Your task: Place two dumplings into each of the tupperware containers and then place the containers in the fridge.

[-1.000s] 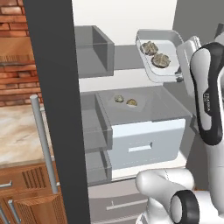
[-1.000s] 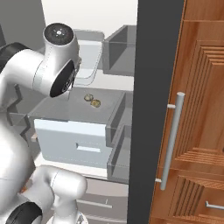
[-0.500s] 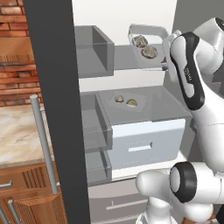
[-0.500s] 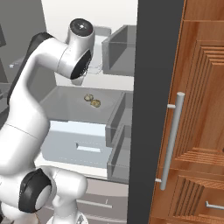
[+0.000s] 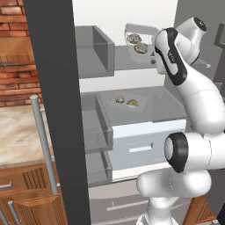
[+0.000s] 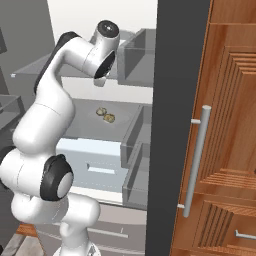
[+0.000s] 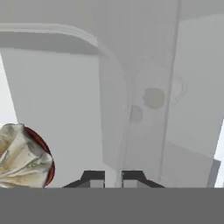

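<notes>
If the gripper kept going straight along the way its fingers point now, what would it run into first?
The gripper is shut on the rim of a tupperware container, so the tray itself lies straight ahead. Past it, probably the fridge's upper shelf or white back wall; depth is unclear.

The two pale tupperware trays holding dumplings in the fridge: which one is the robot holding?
The upper pale grey-white tray, raised and tilted at the top shelf, pinched by the end effector. The other tray lies flat lower down, above the pale drawer, untouched.
</notes>
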Robot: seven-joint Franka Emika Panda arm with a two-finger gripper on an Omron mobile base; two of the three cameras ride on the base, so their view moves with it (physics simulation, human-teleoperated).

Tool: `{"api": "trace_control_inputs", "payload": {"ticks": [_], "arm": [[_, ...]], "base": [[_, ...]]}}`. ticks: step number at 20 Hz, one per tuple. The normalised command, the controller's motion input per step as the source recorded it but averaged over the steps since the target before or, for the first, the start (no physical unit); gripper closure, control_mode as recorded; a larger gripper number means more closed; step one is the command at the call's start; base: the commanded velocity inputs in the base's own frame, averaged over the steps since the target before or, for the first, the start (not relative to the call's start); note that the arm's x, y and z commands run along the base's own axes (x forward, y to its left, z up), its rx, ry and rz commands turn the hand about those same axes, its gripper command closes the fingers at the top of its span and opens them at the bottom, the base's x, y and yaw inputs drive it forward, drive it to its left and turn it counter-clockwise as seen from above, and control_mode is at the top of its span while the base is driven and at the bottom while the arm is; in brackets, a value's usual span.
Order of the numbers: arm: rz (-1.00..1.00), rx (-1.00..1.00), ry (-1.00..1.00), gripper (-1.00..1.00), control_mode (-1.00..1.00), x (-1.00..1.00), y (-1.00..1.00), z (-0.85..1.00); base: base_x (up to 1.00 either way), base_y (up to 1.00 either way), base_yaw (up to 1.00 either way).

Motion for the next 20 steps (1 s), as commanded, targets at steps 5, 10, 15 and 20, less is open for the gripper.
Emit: {"api": "trace_control_inputs", "payload": {"ticks": [5,10,15,20], "arm": [[0.03,0.0,0.07,1.0,-1.0,0.79,0.0,-0.07],[0.06,0.0,0.08,1.0,-1.0,0.24,0.0,-0.1],[0.05,0.0,0.02,-1.0,-1.0,0.03,0.0,-0.01],[0.01,0.0,-0.05,-1.0,-1.0,0.0,0.0,0.0]], "base": [[0.0,0.0,0.0],[0.0,0.0,0.0],[0.0,0.0,0.0],[0.0,0.0,0.0]]}}
